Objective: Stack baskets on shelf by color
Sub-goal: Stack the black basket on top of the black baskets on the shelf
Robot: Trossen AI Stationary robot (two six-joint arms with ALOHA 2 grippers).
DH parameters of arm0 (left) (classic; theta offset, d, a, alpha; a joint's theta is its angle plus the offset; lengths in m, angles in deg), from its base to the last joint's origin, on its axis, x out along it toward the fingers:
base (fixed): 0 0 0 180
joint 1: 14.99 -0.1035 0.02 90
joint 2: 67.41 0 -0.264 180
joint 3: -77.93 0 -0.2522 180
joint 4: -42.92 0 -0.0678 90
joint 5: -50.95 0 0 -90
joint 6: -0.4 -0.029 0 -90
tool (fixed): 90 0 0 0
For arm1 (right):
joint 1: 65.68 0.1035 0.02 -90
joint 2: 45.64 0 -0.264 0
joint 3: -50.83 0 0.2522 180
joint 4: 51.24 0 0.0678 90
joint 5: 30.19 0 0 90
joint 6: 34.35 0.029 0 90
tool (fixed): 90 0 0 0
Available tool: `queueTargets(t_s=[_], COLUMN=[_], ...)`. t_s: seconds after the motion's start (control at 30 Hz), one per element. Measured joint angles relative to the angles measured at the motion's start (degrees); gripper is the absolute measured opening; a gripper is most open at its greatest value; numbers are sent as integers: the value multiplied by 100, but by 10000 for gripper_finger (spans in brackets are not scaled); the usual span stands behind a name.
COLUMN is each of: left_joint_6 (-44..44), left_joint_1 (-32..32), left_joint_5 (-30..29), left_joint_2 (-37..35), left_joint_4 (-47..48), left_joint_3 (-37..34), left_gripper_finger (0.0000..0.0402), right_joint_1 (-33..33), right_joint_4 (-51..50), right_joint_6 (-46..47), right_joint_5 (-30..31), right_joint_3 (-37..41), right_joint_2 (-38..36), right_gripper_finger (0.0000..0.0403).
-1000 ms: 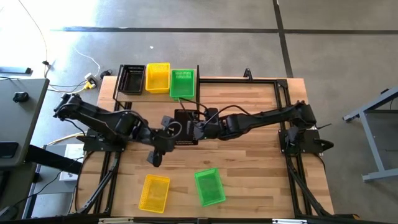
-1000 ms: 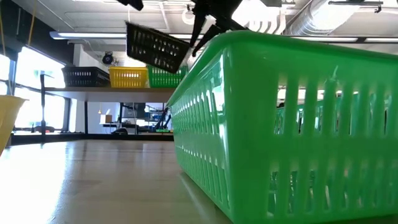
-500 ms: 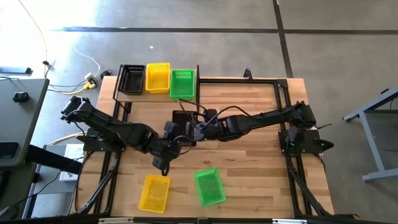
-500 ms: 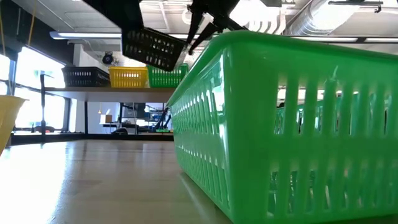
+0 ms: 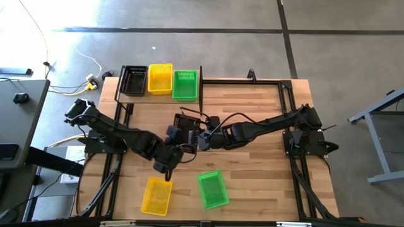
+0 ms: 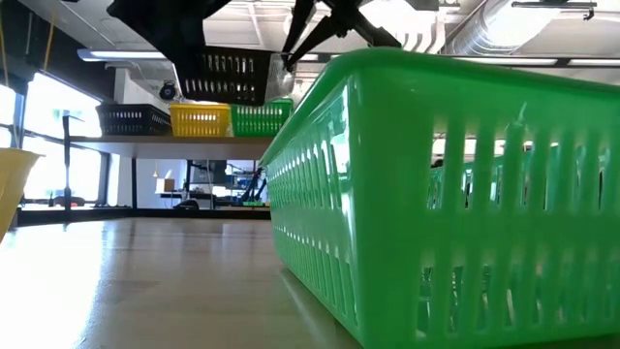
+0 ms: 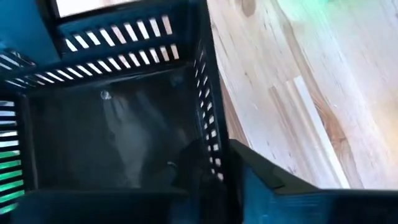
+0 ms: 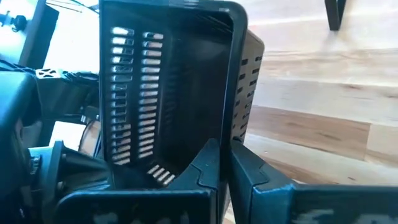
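A black basket hangs in the air over the table's middle, level in the low view. My right gripper is shut on one of its walls and my left gripper is closing on another, from opposite sides. The shelf stands at the table's far left edge and carries a black basket, a yellow basket and a green basket. A yellow basket and a green basket rest on their bottoms near the table's near edge. My left gripper is closing on one slotted side wall of the black basket, with one finger inside and the other outside. The basket is lifted clear of the table. My right gripper pinches another wall of the same basket, one finger inside and one outside. It comes from the table's right side, and the basket sits level.
The green basket on the table fills the low view's foreground; the yellow one shows at its left edge. Bare wood lies between the shelf and the held basket and on the table's right half.
My left arm has moved down, coming in at the black basket's left side. The basket, tilted a second ago, now hangs level and a little lower in the low view. My right gripper has shifted slightly toward the near edge.
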Motion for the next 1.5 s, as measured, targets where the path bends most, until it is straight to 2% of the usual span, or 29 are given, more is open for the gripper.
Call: queueTargets(t_s=[0.17, 0.33, 0.67, 0.87, 1.2, 1.37, 1.5], left_joint_6=[-113, -114, 68, 281, 233, 28, -69], left_joint_1=[128, 254, 311, 377, 404, 117, -244], left_joint_5=[-40, -55, -111, -159, -223, -281, -621], left_joint_2=[-36, -36, -71, -351, -1527, -2383, -3077], left_joint_4=[-10, 1, 406, 936, 1284, 1539, 1895], left_joint_3=[0, 0, 0, -7, -3, -2, -2], left_gripper_finger=[7, 9, 2, 1, 1, 1, 1], right_joint_1=[6, 6, -90, -103, -121, -197, -392], right_joint_4=[53, 70, 114, 155, 390, 424, 458], right_joint_6=[-156, -272, -333, -706, -1955, -2791, -3531], right_joint_5=[-62, -41, -132, -7, -79, -123, -360], right_joint_3=[2, 4, 4, 7, 4, 4, 4], right_joint_2=[0, 0, -64, -359, -781, -800, -853], right_gripper_finger=[1, 23, 119, 135, 135, 135, 135])
